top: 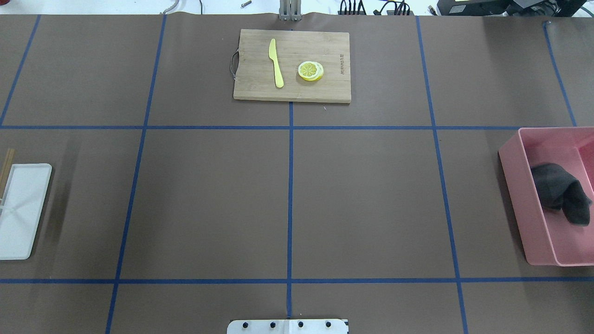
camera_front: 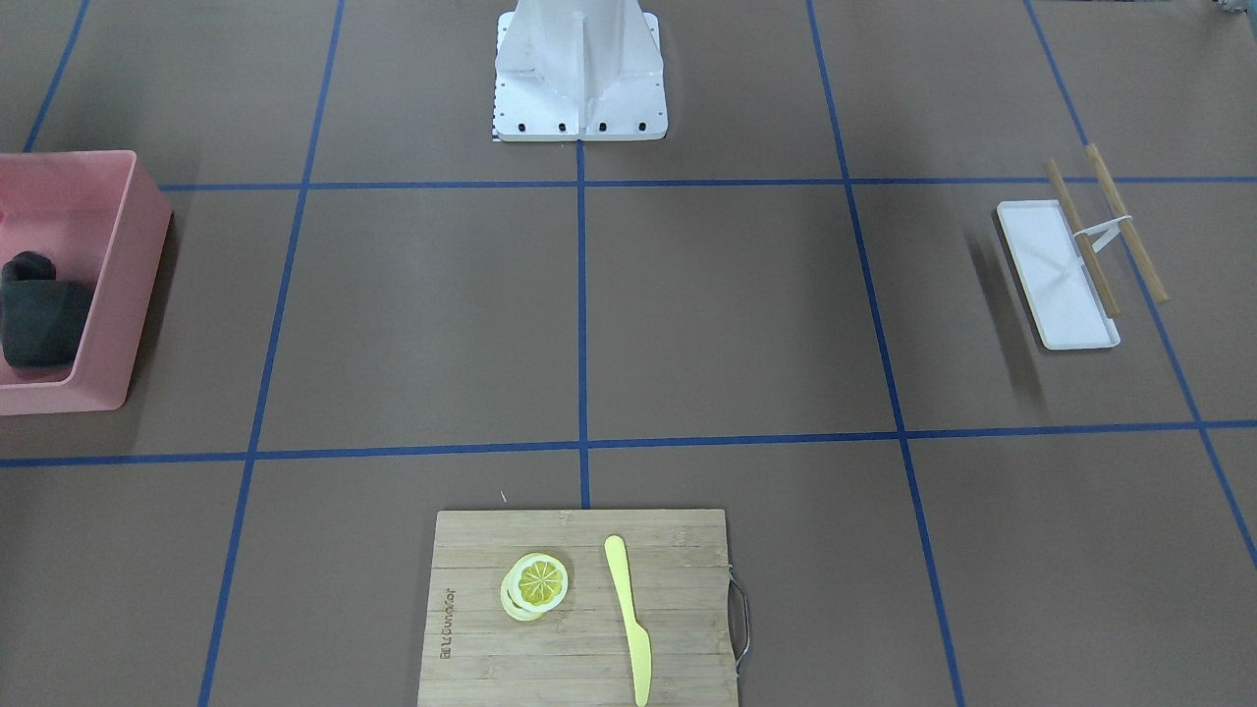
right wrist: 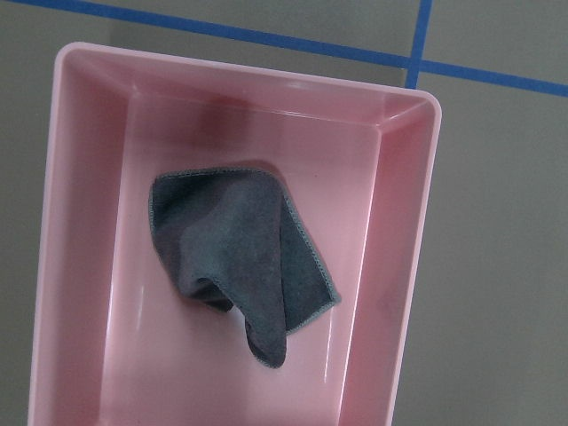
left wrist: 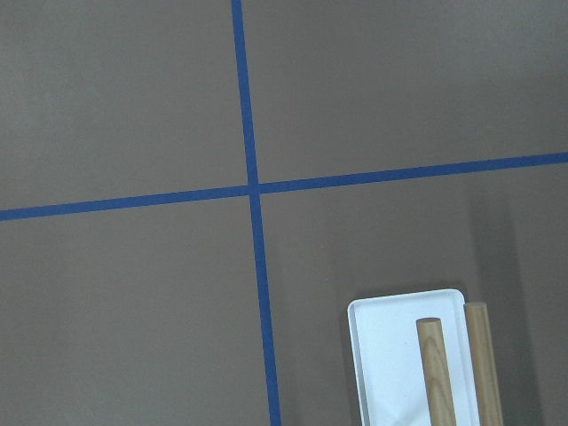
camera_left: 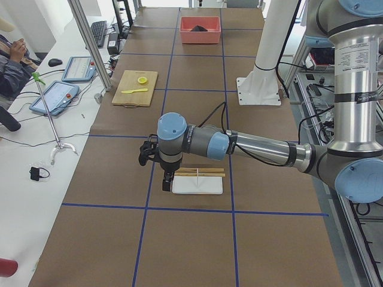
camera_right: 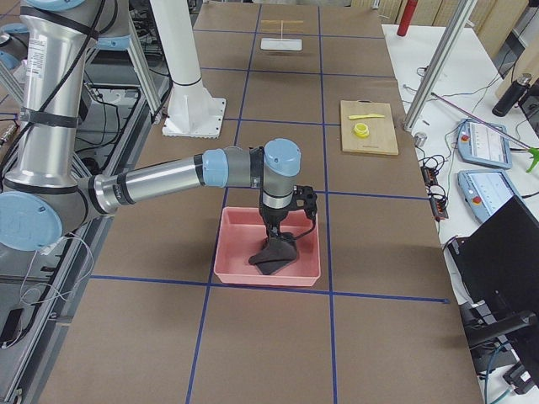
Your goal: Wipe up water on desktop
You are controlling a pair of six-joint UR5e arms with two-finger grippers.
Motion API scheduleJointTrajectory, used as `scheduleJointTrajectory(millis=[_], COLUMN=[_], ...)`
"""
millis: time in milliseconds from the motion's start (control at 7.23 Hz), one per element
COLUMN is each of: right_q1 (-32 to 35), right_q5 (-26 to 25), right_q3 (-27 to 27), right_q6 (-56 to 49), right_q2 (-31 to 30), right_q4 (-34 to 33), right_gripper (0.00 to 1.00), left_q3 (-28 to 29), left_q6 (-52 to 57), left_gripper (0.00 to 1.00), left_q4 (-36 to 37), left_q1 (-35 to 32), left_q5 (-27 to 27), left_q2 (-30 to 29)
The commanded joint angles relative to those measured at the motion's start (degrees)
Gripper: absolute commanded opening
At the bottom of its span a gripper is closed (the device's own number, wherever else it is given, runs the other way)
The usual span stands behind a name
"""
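The desktop (top: 209, 199) is a matte brown surface with blue tape lines; I see no water on it. A dark grey cloth (right wrist: 240, 257) lies crumpled in a pink bin (top: 515, 195) at the robot's right. My right gripper (camera_right: 278, 234) hangs right over the cloth (camera_right: 274, 255) in the exterior right view; I cannot tell whether it is open or shut. My left gripper (camera_left: 168, 182) hovers by a white tray (camera_left: 197, 185) in the exterior left view; I cannot tell its state either. Neither gripper's fingers show in the wrist views.
A bamboo cutting board (top: 325, 46) with a yellow knife (top: 275, 62) and lemon slices (top: 311, 71) lies at the far middle. The white tray (camera_front: 1056, 275) with two wooden sticks (camera_front: 1080, 236) sits at the robot's left. The robot base (camera_front: 579, 69) stands at the near edge.
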Motion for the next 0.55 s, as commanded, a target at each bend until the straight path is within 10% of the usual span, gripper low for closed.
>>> scheduleJointTrajectory(millis=[0,415], right_q1=[0.0,0.09], right_q5=[0.27,0.36], right_q3=[0.28,-0.07], right_q6=[0.04,0.04], right_q2=[0.01,0.01], right_q4=[0.09,1.74], right_gripper=[1.0,1.0], left_q3=[-0.16,0.28], left_q6=[-0.04,-0.04], left_gripper=[0.98,0.98], left_q4=[-0.01,-0.01], left_q1=[-0.04,0.05], left_q5=[-1.97,-2.51], left_q2=[0.11,0.02])
